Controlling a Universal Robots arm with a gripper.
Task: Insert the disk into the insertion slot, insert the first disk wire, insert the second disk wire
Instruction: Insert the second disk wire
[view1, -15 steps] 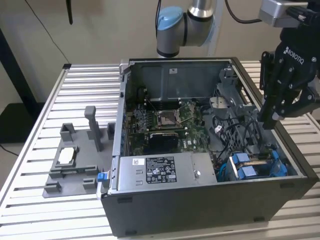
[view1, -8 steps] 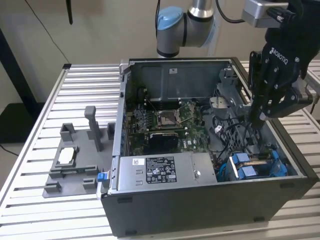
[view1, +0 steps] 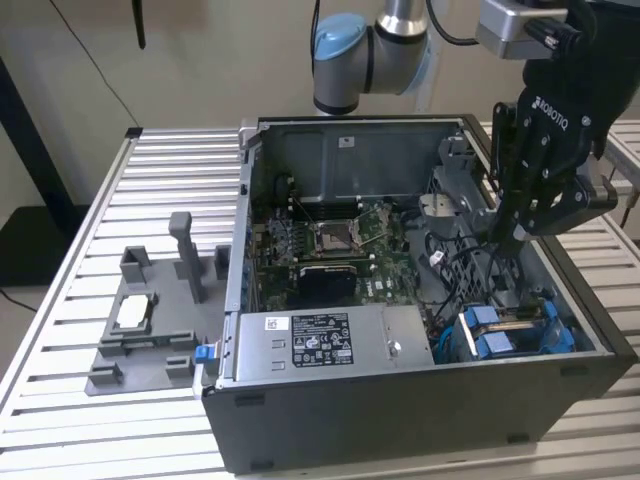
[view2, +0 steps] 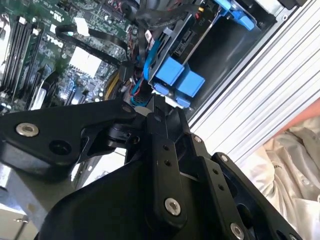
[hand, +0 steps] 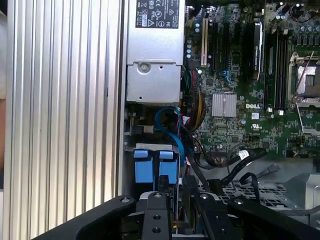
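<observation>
Gripper (view1: 510, 238) pincer mostly closed, above cables (view1: 450, 265) in case (view1: 400, 420), disk (view1: 515, 330) seated in insertion slot (view2: 220, 50), exterior view's right

**Disk seated in insertion slot; wire connection not verifiable**

The disk (view1: 490, 343) sits inside the insertion slot (view1: 447, 345), the grey sheet-metal bay in the corner of the computer case (view1: 400, 420) towards the exterior view's right. Its upper edge shows, and its outer end as bright blue carrier tabs side by side, level with the mouth of the bay, also seen in both wrist views (hand: 145, 167) (view2: 177, 75). A blue wire (hand: 175, 137) (view2: 149, 57) loops just beside the tabbed end. Whether it is plugged into the disk cannot be told.
</observation>
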